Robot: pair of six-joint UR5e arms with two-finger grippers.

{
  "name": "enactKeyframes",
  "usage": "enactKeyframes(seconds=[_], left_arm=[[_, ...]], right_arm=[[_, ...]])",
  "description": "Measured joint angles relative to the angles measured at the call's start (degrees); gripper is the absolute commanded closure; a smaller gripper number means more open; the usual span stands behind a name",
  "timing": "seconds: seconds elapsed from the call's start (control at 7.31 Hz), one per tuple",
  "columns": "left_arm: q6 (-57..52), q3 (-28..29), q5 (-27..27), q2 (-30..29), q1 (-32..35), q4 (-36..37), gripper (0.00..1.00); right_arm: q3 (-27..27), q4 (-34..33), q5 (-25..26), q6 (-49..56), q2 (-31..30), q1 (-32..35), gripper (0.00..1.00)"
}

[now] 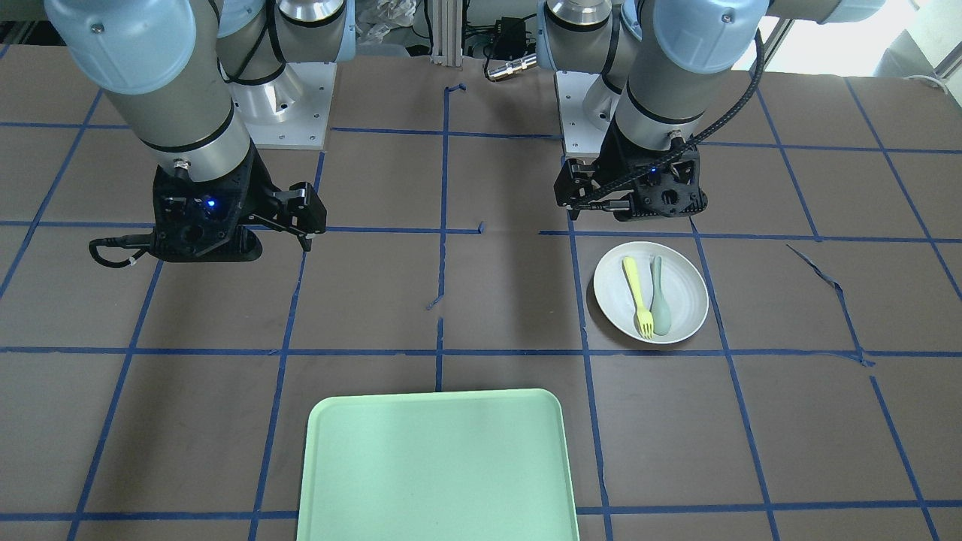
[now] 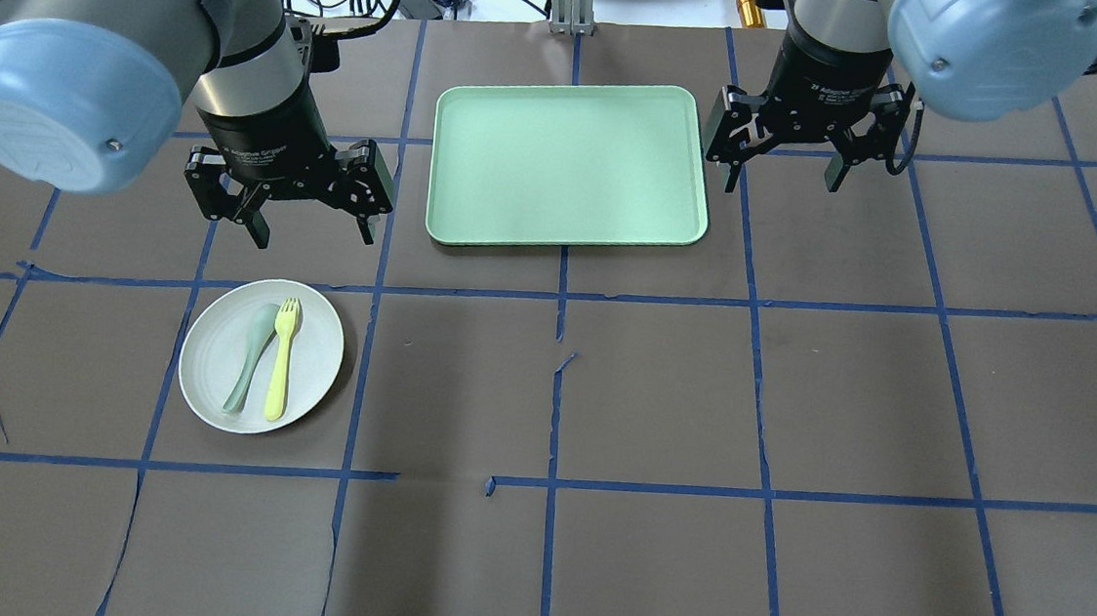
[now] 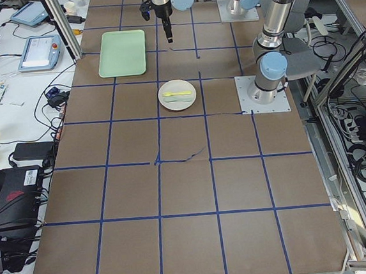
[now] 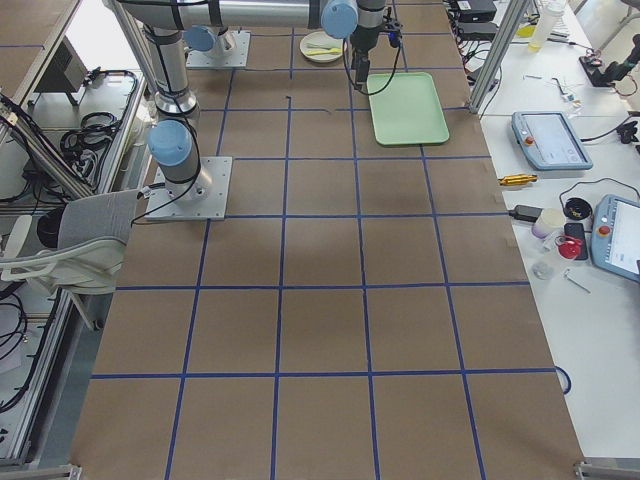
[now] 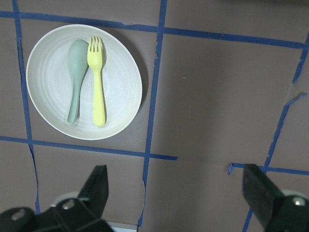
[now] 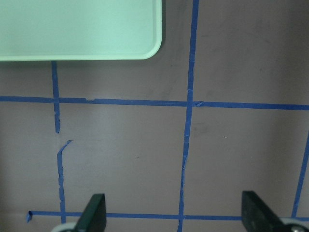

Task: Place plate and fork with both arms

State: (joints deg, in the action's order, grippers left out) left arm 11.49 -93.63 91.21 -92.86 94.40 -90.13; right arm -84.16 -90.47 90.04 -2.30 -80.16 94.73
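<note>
The off-white plate [image 2: 212,350] lies on the table on my left side. On it lie the pale-yellow fork [image 2: 281,365] and a grey-green spoon [image 2: 251,358], side by side. My left gripper [image 2: 315,234] is open and empty, hovering just beyond the plate's far edge. Its wrist view shows the plate [image 5: 48,82], fork [image 5: 98,82] and spoon [image 5: 75,77] at upper left, ahead of the open fingers [image 5: 99,188]. My right gripper [image 2: 784,182] is open and empty, hovering beside the tray's right edge. The front view shows the plate [image 1: 684,293] and fork [image 1: 639,293].
The rectangular mint-green tray [image 2: 570,163] lies empty at the table's far middle, between the two grippers; its corner shows in the right wrist view [image 6: 77,29]. Blue tape lines grid the brown table cover, with some torn strips.
</note>
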Motion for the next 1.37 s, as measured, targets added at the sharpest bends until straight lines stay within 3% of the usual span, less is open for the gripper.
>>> enactKeyframes(seconds=[1.37], left_arm=[[0.68, -0.51, 0.06, -0.88, -0.16, 0.47, 0.00]], right_arm=[[0.36, 0.73, -0.13, 0.72, -0.81, -0.05, 0.00]])
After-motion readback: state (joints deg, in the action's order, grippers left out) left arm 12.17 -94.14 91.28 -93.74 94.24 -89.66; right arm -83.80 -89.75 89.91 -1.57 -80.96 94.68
